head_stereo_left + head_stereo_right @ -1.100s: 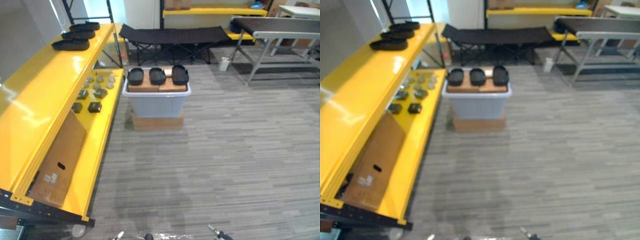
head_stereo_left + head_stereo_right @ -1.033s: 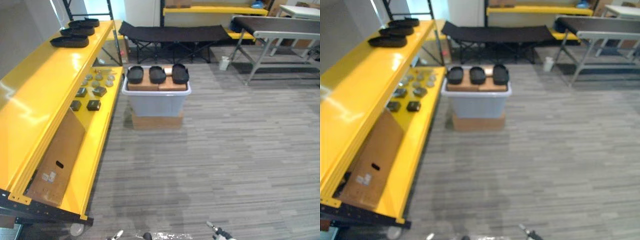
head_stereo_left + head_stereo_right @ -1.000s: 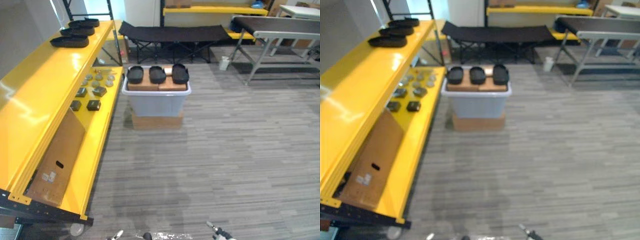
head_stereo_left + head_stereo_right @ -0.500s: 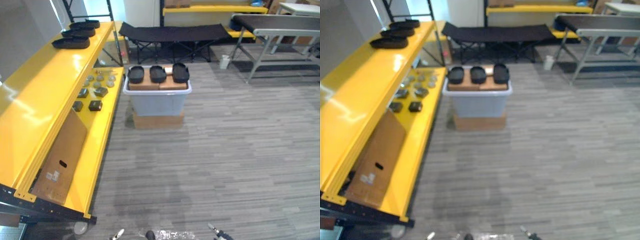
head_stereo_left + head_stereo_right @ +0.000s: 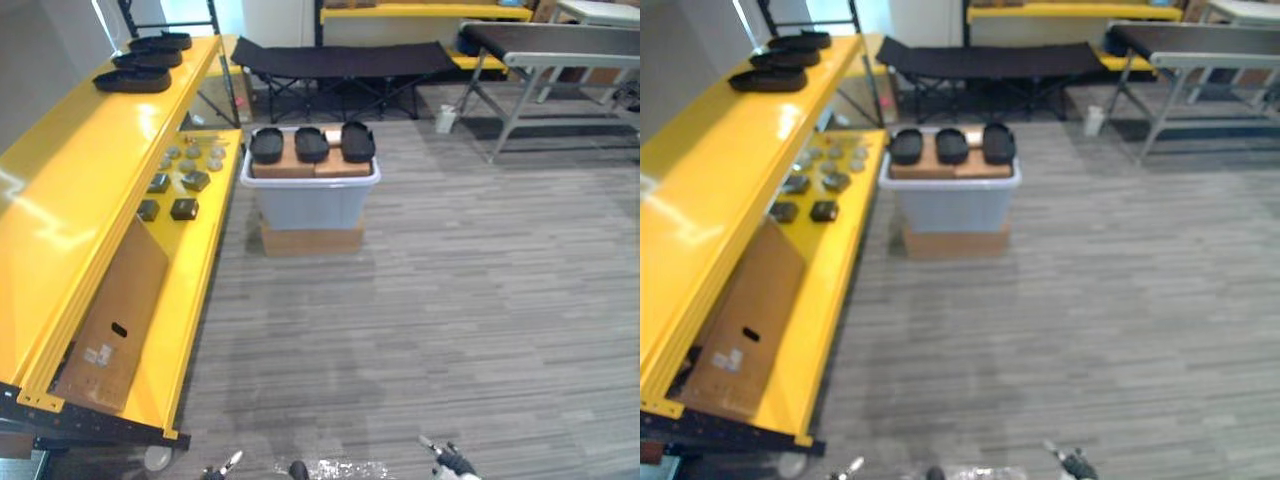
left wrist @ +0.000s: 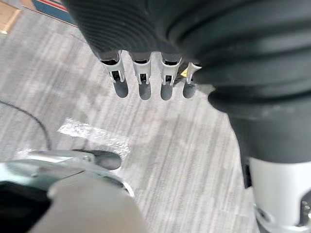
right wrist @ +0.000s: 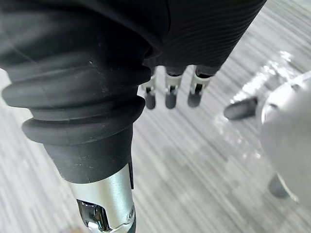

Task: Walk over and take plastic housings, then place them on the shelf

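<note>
Left hand (image 6: 146, 34), right hand (image 7: 194, 34), fingers (image 6: 121, 86) hanging straight

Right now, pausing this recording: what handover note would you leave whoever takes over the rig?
Left hand: open, empty, hanging over the floor.
Right hand: open, empty too.
Three black housings sit on cardboard boxes in the grey bin ahead, beside the yellow shelf.
Three similar housings lie at the shelf top's far end.
Left to do: walk to the bin, pick up the housings, place them on the shelf.
</note>
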Robot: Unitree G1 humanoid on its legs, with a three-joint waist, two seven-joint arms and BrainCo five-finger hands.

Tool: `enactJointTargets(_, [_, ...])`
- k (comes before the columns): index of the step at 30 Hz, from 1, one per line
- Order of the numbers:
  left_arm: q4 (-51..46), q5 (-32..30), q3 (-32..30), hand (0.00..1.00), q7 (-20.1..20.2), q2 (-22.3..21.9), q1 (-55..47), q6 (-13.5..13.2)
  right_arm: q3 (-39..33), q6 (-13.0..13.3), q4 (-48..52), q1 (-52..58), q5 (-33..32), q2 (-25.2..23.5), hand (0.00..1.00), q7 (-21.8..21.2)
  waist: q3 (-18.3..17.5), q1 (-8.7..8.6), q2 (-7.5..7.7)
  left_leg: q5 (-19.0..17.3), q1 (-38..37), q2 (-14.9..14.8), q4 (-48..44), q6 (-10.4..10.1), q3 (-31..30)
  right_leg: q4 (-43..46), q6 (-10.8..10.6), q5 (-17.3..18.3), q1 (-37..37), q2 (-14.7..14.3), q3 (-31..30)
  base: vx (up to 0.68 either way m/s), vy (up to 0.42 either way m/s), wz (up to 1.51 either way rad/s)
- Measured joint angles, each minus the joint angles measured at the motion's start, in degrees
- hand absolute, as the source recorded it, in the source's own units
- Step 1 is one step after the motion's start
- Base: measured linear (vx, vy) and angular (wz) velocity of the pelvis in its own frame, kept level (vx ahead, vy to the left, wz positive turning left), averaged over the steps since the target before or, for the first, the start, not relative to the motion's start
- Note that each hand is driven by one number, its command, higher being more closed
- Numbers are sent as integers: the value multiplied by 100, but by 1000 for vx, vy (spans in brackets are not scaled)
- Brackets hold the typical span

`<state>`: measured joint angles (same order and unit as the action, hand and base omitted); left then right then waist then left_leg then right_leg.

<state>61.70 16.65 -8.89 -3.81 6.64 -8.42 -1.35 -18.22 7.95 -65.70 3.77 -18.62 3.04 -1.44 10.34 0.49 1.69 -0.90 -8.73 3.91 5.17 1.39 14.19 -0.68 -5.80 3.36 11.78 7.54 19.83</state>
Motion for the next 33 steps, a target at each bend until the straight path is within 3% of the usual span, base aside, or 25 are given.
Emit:
enactJointTargets(6, [-335,-125,24,0,-128,-25,124,-230,249,241,242,-37,138,35,0,14,202,32,37,-24,486,-18,-5,41,39,69,5,22,-525,-4,-110,-14,18,-5])
enactJointTargets(9, [-482,-124,28,0,-172,42,260,-363,257,347,374,-191,80,34,0,13,450,69,154,13,503,16,-34,115,46,116,-9,-54,-571,16,-142,110,18,0])
enactJointTargets(15, [-656,-124,105,0,-184,85,403,-413,507,555,676,-341,-88,58,0,3,534,158,198,-38,490,41,-43,123,59,128,44,-141,-587,5,-312,98,15,-2])
enactJointTargets(20, [-671,-126,123,0,-226,137,411,-481,649,546,676,-464,-122,41,0,-57,697,199,168,-162,487,-87,-82,186,34,325,133,-263,-684,-67,-441,36,23,1])
enactJointTargets(23, [-673,-137,131,0,-229,165,463,-484,658,442,678,-461,-141,33,0,-168,868,262,175,-526,710,-150,-804,197,24,480,134,-261,-651,-47,-457,0,0,0])
enactJointTargets(33, [-678,-152,244,0,-238,184,494,-577,711,219,669,-396,-160,28,0,-364,949,356,185,-597,775,-182,-1103,191,-115,551,172,-229,-582,-51,-579,-50,-5,5])
